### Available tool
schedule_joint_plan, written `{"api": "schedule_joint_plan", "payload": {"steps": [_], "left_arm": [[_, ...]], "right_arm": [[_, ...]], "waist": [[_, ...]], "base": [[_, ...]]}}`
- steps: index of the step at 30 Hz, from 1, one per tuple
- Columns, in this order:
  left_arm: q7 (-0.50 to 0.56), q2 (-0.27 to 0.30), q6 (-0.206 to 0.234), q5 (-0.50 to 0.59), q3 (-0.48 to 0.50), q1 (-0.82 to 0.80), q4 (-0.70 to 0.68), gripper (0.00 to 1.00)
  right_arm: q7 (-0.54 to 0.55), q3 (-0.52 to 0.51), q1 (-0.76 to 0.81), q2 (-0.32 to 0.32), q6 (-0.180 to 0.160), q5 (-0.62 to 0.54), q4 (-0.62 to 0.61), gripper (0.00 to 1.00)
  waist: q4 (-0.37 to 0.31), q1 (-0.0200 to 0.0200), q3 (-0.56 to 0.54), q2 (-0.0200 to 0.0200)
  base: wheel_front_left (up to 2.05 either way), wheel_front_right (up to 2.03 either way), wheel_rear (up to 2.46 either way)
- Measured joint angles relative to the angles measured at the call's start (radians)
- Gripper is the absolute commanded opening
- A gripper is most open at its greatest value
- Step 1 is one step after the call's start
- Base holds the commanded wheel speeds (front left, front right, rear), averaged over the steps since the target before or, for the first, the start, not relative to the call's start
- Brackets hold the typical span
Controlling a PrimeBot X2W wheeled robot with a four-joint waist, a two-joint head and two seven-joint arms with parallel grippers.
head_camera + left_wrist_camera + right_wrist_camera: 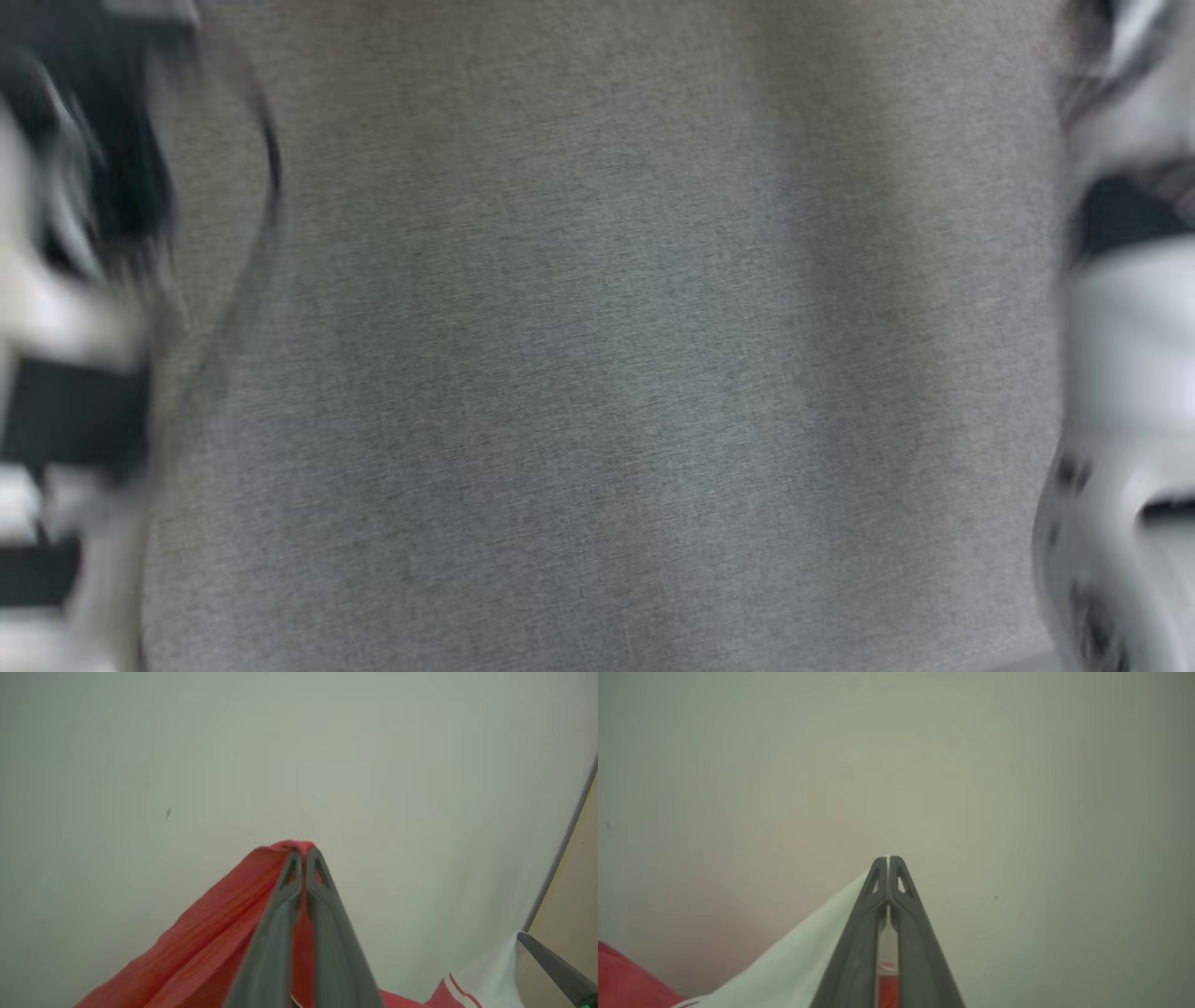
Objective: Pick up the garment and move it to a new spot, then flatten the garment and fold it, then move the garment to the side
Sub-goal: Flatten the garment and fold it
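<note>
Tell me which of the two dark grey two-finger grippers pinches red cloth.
The left gripper: it is shut on red ribbed cloth of the garment, while the right gripper clamps a white edge.

Heavy motion blur, head view; soft even light, wrist views

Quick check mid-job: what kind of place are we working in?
Likely a garment-folding workstation, hard to say more: a plain pale wall, a table covered in grey fabric, and one red-and-white garment.
</note>
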Motion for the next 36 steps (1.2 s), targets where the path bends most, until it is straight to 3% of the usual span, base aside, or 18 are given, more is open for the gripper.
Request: {"api": "schedule_joint_plan", "payload": {"steps": [3, 7, 13, 17, 22, 30, 36], "left_arm": [[0.0, 0.034, -0.001, 0.027, -0.012, 0.2, -0.005, 0.0], [0.0, 0.063, -0.006, 0.048, -0.015, 0.425, -0.041, 0.0], [0.0, 0.038, -0.006, 0.043, -0.036, 0.674, -0.012, 0.0], [-0.002, -0.004, -0.008, -0.019, -0.013, 0.779, 0.04, 0.0], [0.011, -0.034, -0.008, -0.067, -0.027, 0.893, 0.119, 0.0], [0.05, -0.062, -0.002, -0.098, -0.064, 0.975, 0.167, 0.0], [0.049, -0.037, 0.024, -0.079, -0.074, 1.058, 0.181, 0.0]], "right_arm": [[0.033, 0.106, 0.153, -0.04, 0.0, 0.049, 0.002, 0.0], [0.174, 0.226, 0.355, -0.128, 0.0, 0.165, -0.094, 0.0], [0.434, 0.166, 0.739, -0.154, 0.0, 0.358, -0.372, 0.0], [0.532, 0.082, 0.937, -0.122, 0.0, 0.384, -0.502, 0.0], [0.608, 0.028, 1.101, -0.048, 0.0, 0.395, -0.538, 0.0], [0.762, 0.017, 1.281, -0.051, 0.0, 0.418, -0.584, 0.0], [0.873, -0.016, 1.399, -0.069, 0.0, 0.466, -0.66, 0.0]], "waist": [[-0.008, -0.0004, -0.009, -0.0001], [-0.003, -0.0007, -0.032, -0.0002], [0.027, -0.0008, -0.087, -0.0003], [0.041, -0.0009, -0.147, -0.0005], [0.048, -0.001, -0.256, -0.0006], [0.062, -0.0008, -0.374, -0.0005], [0.078, -0.0008, -0.455, -0.0005]], "base": [[0.0, 0.0, 0.0], [0.0, 0.0, 0.0], [0.0, 0.0, 0.0], [0.0, 0.0, 0.0], [0.0, 0.0, 0.0], [0.0, 0.0, 0.0], [0.0, 0.0, 0.0]]}}
